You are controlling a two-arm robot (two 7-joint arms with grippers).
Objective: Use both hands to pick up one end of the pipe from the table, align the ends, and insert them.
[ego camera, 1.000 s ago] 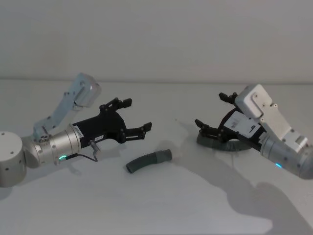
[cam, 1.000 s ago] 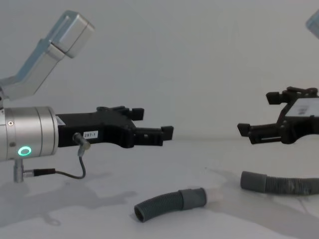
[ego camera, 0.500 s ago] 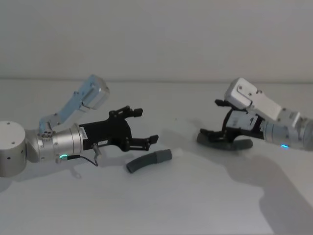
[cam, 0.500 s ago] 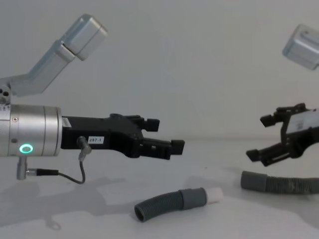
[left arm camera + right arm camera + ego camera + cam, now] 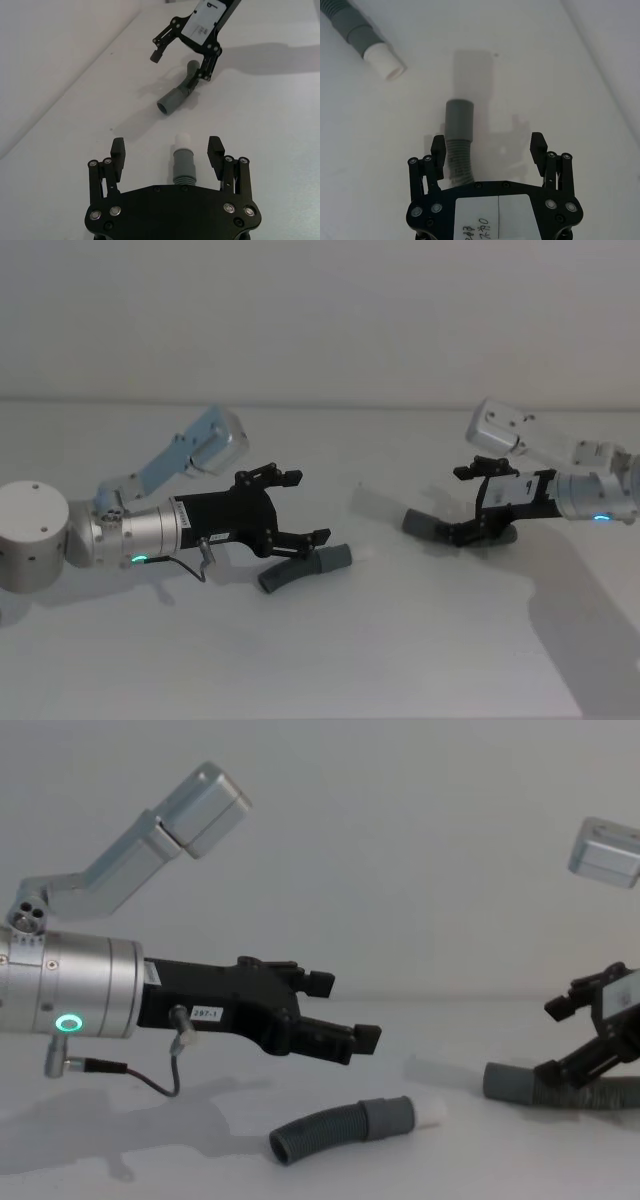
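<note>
From the head, my left claw [image 5: 305, 507] hangs spread open just above the plug hose [image 5: 300, 568], which lies on the table [image 5: 400, 660]. My right claw [image 5: 460, 506], open too, sits low over the socket hose [image 5: 425, 523], well apart from the first piece.

From my left wrist, the plug hose's collar [image 5: 183, 162] and white tip [image 5: 181, 139] lie between my fingers, near enough centred, the tip aimed towards the socket hose farther off.

From my right wrist, the ribbed part runs close beside one finger [image 5: 438, 150] rather than midway, and the socket [image 5: 459, 117] juts out ahead of the fingertips.

From the chest, my left claw is clear of its hose with a gap beneath. My right claw's lower finger is down at the socket hose; touching or just short, I cannot tell.

The right side worries me most. If I close off-centre, the near finger may shove the light hose sideways or pinch only its edge, and it could roll out. Gripping the soft ribs far behind the socket would let that end droop and spoil the alignment. If my left claw closes too high, it grabs nothing.
</note>
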